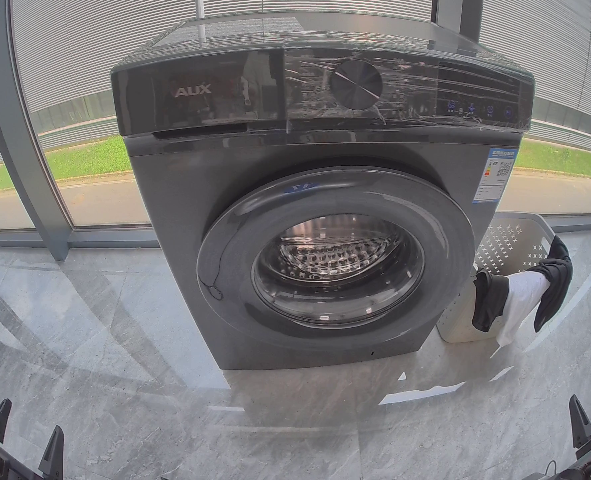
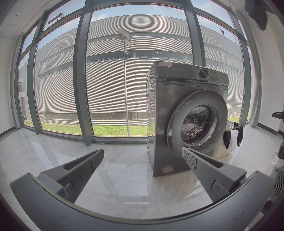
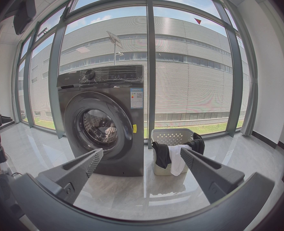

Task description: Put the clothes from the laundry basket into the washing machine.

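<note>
Left gripper (image 2: 142, 150) and right gripper (image 3: 141, 150) are holding their fingers spread, carrying nothing; laundry basket (image 1: 512, 238) is standing just beside the washing machine (image 1: 175, 188), to the robot's right; clothes (image 1: 523, 296) are draping over its near rim; the right gripper is sitting nearer.

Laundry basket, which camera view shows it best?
The right wrist view: the whole laundry basket stands clear beside the washing machine, with clothes draped over its front rim. The head view shows it partly hidden behind the machine; the left wrist view catches just a sliver beyond it.
</note>
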Robot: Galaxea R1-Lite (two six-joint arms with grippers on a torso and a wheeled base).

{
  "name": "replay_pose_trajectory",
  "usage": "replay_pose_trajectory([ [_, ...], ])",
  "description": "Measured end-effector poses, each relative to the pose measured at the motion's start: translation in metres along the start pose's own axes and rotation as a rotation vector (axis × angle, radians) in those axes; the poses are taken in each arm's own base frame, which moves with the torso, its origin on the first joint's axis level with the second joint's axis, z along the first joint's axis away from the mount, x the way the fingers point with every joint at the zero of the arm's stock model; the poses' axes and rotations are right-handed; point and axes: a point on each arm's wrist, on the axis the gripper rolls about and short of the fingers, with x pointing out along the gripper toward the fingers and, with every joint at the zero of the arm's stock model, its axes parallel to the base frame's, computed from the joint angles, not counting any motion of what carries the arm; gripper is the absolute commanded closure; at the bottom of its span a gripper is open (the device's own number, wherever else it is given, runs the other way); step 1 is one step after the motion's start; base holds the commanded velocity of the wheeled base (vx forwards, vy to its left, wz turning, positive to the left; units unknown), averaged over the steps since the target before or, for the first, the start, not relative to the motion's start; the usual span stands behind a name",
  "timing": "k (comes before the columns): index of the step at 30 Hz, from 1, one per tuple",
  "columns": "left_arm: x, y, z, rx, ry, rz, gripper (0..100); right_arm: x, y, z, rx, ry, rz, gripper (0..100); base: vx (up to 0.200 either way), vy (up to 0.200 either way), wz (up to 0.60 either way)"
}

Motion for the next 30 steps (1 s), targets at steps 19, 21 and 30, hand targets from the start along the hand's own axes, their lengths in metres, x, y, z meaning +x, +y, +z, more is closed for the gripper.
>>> replay_pose_trajectory([
  [19,0.000,0.000,0.000,0.000,0.000,0.002,0,0.000,0.000,0.000,0.000,0.000,-0.002,0,0.000,0.000,0.00],
  [21,0.000,0.000,0.000,0.000,0.000,0.002,0,0.000,0.000,0.000,0.000,0.000,-0.008,0,0.000,0.000,0.00],
  [30,0.000,0.000,0.000,0.000,0.000,0.002,0,-0.002,-0.001,0.012,-0.003,-0.053,-0.026,0,0.000,0.000,0.00],
])
